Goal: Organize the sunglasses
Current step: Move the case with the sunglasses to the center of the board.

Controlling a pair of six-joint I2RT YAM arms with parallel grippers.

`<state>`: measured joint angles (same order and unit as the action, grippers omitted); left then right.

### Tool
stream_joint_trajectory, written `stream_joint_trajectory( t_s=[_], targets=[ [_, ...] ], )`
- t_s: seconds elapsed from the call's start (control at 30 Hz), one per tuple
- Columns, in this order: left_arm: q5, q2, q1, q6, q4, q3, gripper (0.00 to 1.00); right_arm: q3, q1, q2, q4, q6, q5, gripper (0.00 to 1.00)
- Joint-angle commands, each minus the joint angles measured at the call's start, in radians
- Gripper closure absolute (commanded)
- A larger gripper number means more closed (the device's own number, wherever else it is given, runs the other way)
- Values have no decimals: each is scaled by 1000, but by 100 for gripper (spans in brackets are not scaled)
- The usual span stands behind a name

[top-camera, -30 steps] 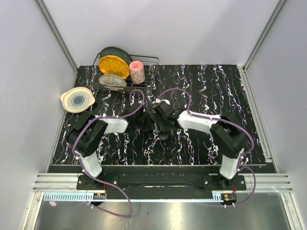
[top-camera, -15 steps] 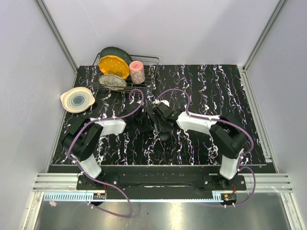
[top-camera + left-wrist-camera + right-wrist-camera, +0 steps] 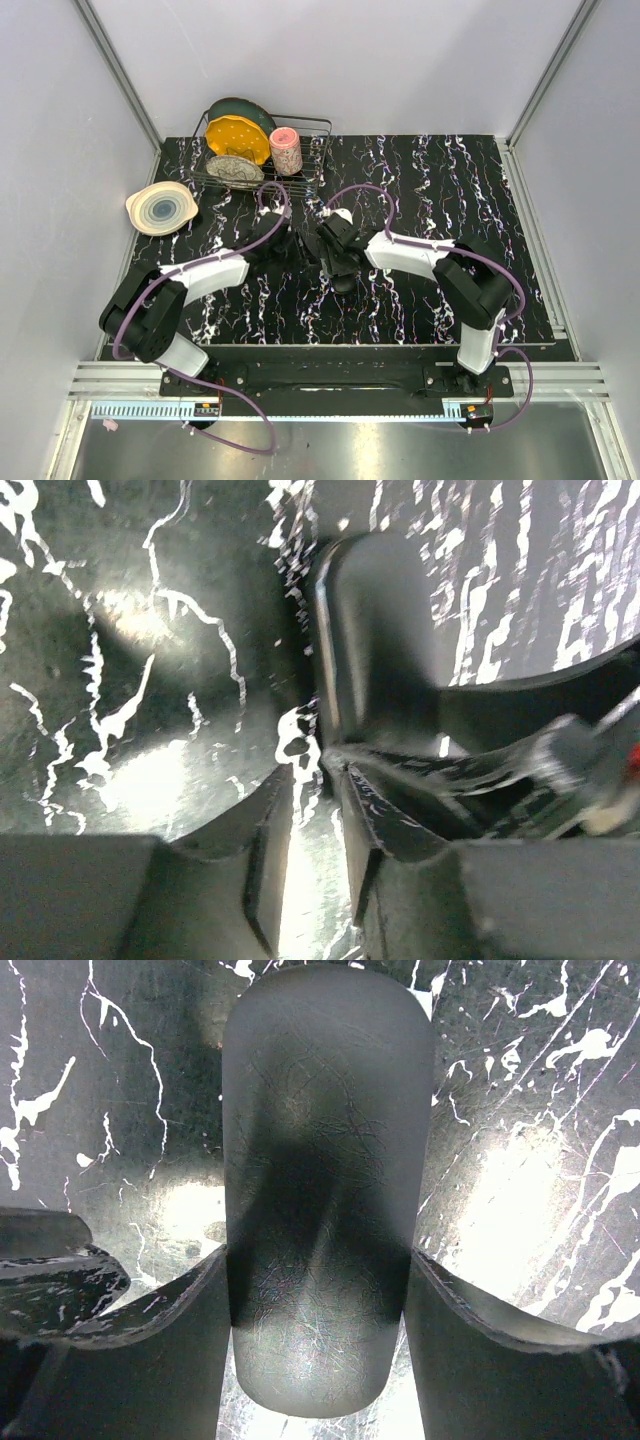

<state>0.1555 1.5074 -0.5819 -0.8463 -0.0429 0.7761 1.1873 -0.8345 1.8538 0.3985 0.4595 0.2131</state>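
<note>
On the bench (image 3: 480, 180), the left end effector (image 3: 281, 240) has swung up and away from the case (image 3: 318, 1190), its arm stretching out; its fingers (image 3: 265, 865) are nearly pressed together on nothing. The right end effector (image 3: 318, 1300) still pinches the closed case across its width. The sunglasses are not visible, probably inside the case. Judging from that, packing looks nearly finished.

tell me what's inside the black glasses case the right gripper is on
Nothing inside can be seen: the black glasses case is closed, lying on the marbled table with the right gripper straddling it, fingers against its sides. No sunglasses show in any view.
</note>
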Motion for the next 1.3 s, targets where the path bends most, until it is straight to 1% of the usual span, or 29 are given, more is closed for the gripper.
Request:
stream_joint_trajectory(
  t_s=[0.0, 0.07, 0.13, 0.2, 0.23, 0.37, 0.47, 0.57, 1.0, 1.13, 1.2, 1.27],
  targets=[
    [65, -24, -7, -28, 104, -104, 80, 32, 11, 61, 97, 25, 43, 90],
    [90, -39, -10, -63, 164, -150, 88, 55, 12, 68, 99, 42, 28, 95],
    [124, -53, -13, -88, 260, -211, 96, 75, 14, 81, 102, 54, 2, 99],
    [145, -55, -21, -115, 328, -239, 98, 84, 12, 93, 106, 65, -14, 100],
    [142, -52, -25, -123, 337, -241, 100, 92, 12, 96, 106, 76, -17, 100],
    [170, -20, -47, -186, 419, -245, 100, 100, 12, 102, 112, 117, -32, 100],
    [202, 30, -59, -243, 494, -239, 100, 104, 12, 107, 117, 152, -57, 100],
    [210, 82, -62, -287, 531, -235, 100, 110, 12, 110, 120, 171, -61, 100],
    [220, 128, -76, -303, 551, -213, 100, 104, 12, 104, 123, 192, -58, 100],
    [274, 135, -79, -326, 633, -235, 100, 92, 12, 91, 103, 191, -81, 100],
    [280, 110, -72, -323, 626, -253, 100, 89, 11, 93, 103, 194, -72, 100],
    [241, 59, -47, -303, 574, -296, 100, 84, 12, 102, 102, 191, -54, 94]
  ],
)
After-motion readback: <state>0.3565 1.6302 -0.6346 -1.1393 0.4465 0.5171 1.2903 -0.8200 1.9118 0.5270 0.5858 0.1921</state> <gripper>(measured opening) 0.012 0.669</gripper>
